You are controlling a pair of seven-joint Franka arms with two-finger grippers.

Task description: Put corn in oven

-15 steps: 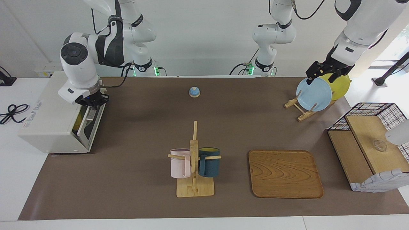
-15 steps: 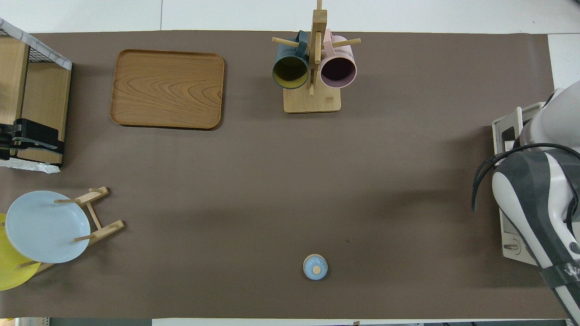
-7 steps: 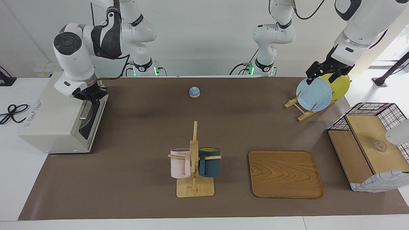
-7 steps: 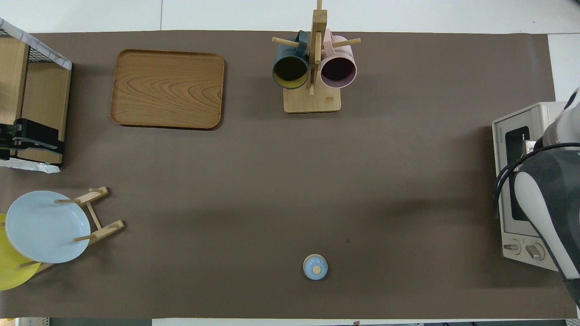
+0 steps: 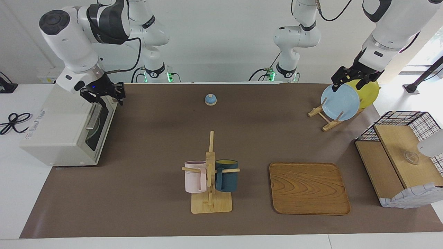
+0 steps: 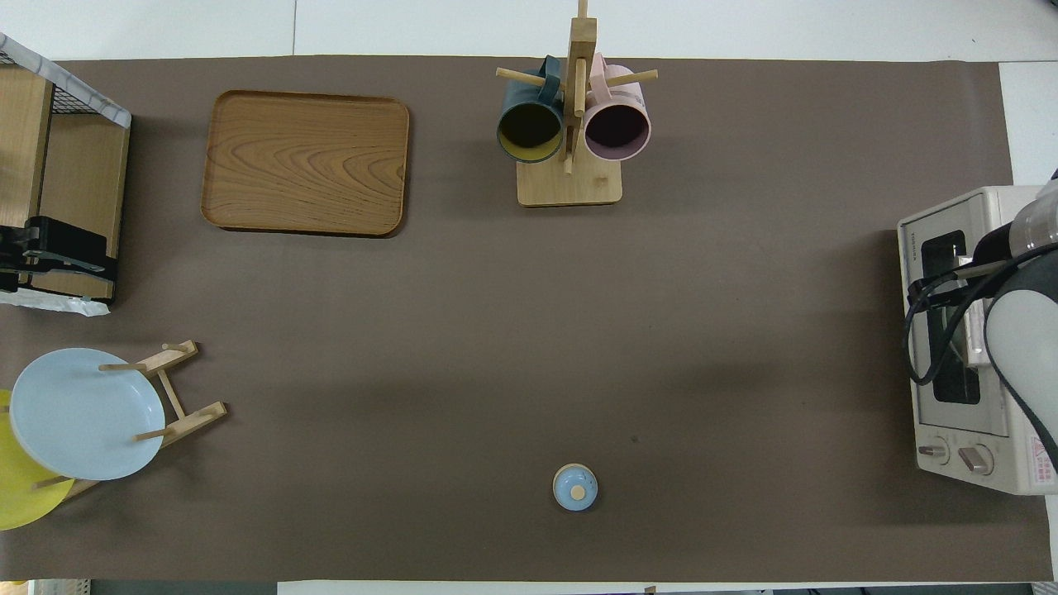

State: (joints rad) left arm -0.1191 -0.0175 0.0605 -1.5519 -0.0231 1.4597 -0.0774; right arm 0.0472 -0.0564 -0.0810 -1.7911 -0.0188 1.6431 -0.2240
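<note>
The cream-white oven [image 5: 59, 128] stands at the right arm's end of the table, and it also shows in the overhead view [image 6: 1004, 463]. Its dark glass door [image 5: 98, 126] is shut, with the silver bar handle [image 5: 91, 119] across it. The corn is hidden; no yellow cob shows in either view. My right gripper [image 5: 104, 97] is open and empty, raised just above the top edge of the oven's door. My left gripper [image 5: 350, 84] hangs open and empty in the air at the left arm's end, and waits.
A blue and a yellow plate stand in a wooden rack [image 5: 328, 119]. A wire-and-wood shelf [image 5: 401, 159] stands at the left arm's end. A wooden tray [image 5: 308, 188], a mug stand [image 5: 210, 204] with a pink and a teal mug, and a small blue lid [image 5: 210, 99] are on the brown mat.
The oven door went from partly open, with yellow showing inside, to shut. My right gripper then rose from the door's handle to above the door. The left arm has not moved.
</note>
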